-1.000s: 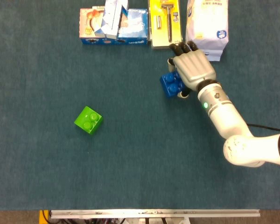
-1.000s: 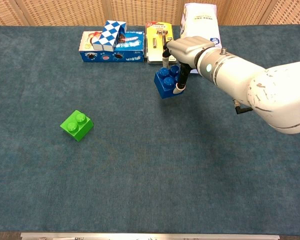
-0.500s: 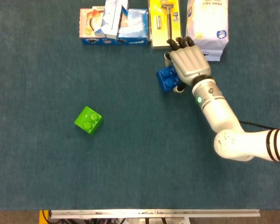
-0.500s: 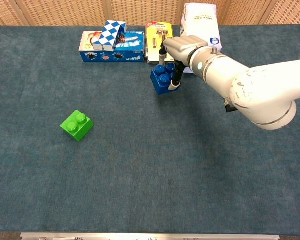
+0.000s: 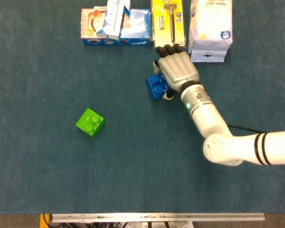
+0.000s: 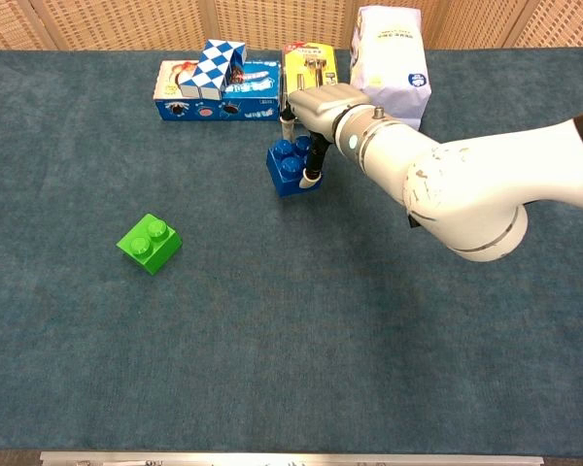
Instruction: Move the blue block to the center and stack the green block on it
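The right hand (image 5: 176,69) is closed around the blue block (image 5: 155,86), with its fingers (image 6: 315,155) curled down over the block's far and right sides and the palm covering part of its top. The block is tilted in the grasp, studs facing up and toward the left; whether its lower edge touches the table (image 5: 133,166) cannot be determined. The left hand appears in neither view. Nearest the robot, the green block (image 5: 90,122) rests on the table surface, studs up, well apart from the blue block and to its left. Beyond the held block, a row of packages lies along the far edge: a blue carton (image 6: 228,103) with a blue-and-white checkered box (image 6: 217,64) lying on top of it, a yellow blister pack (image 5: 167,21) just beyond the fingertips, and a white bag (image 6: 390,60) at the right end.
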Robot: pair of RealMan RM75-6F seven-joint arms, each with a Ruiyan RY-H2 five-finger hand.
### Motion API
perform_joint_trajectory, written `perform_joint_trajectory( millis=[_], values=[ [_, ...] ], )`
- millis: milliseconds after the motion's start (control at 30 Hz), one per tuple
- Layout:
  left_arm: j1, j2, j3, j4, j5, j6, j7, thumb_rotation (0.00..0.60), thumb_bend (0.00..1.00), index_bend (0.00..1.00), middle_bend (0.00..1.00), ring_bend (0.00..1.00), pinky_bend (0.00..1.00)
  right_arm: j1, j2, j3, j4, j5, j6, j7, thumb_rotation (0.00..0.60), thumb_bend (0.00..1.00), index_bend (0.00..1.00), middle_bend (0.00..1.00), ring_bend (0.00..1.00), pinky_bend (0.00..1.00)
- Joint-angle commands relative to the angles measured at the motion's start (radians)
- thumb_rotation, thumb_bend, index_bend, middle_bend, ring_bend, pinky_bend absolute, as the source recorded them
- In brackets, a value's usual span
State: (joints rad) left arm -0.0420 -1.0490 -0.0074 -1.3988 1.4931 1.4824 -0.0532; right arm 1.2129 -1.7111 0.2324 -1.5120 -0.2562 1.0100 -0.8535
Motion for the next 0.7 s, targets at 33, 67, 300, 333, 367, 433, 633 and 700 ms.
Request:
perform_joint_trajectory(
  millis=[33, 67, 300, 333, 367, 433, 633, 700],
  values=[
    [-0.002, 0.001, -0.002, -0.001, -0.001, -0.003, 0.0, 0.6, 0.39, 0.42, 0.35, 0.21, 0.38, 0.014, -0.018, 0.004, 0.01, 0.016, 0.01, -0.018, 0.6, 0.21, 0.59, 0.11, 0.0, 0.06],
    [-0.002, 0.002, -0.002, -0.001, -0.001, -0.004, 0.0, 0.6, 0.39, 0.42, 0.35, 0.21, 0.38, 0.018, -0.023, 0.005, 0.012, 0.022, 0.013, -0.025, 0.6, 0.21, 0.59, 0.11, 0.0, 0.06],
    [-0.001, 0.003, 0.0, -0.002, 0.003, -0.002, 0.001, 0.6, 0.39, 0.42, 0.35, 0.21, 0.38, 0.044, -0.07, 0.015, 0.04, 0.062, 0.041, -0.073, 0.6, 0.21, 0.59, 0.11, 0.0, 0.06],
    [-0.001, 0.003, 0.0, -0.002, 0.004, -0.001, 0.001, 0.6, 0.39, 0.42, 0.35, 0.21, 0.38, 0.048, -0.078, 0.018, 0.047, 0.068, 0.045, -0.079, 0.6, 0.21, 0.59, 0.11, 0.0, 0.06],
    [0.0, 0.003, 0.0, -0.002, 0.004, -0.001, 0.0, 0.6, 0.39, 0.42, 0.36, 0.21, 0.38, 0.05, -0.085, 0.02, 0.053, 0.072, 0.047, -0.082, 0.6, 0.21, 0.59, 0.11, 0.0, 0.06],
    [0.001, 0.003, 0.001, -0.002, 0.005, 0.001, -0.001, 0.6, 0.39, 0.42, 0.36, 0.21, 0.38, 0.055, -0.099, 0.027, 0.066, 0.079, 0.048, -0.089, 0.6, 0.21, 0.59, 0.11, 0.0, 0.06],
    [0.005, 0.003, 0.003, 0.001, 0.008, 0.005, -0.007, 0.6, 0.39, 0.42, 0.37, 0.21, 0.38, 0.06, -0.129, 0.045, 0.096, 0.085, 0.046, -0.096, 0.6, 0.21, 0.59, 0.11, 0.0, 0.06],
    [0.005, 0.003, 0.003, 0.001, 0.008, 0.006, -0.008, 0.6, 0.39, 0.42, 0.37, 0.21, 0.38, 0.059, -0.137, 0.05, 0.104, 0.085, 0.046, -0.097, 0.6, 0.22, 0.59, 0.11, 0.0, 0.06]
  ],
)
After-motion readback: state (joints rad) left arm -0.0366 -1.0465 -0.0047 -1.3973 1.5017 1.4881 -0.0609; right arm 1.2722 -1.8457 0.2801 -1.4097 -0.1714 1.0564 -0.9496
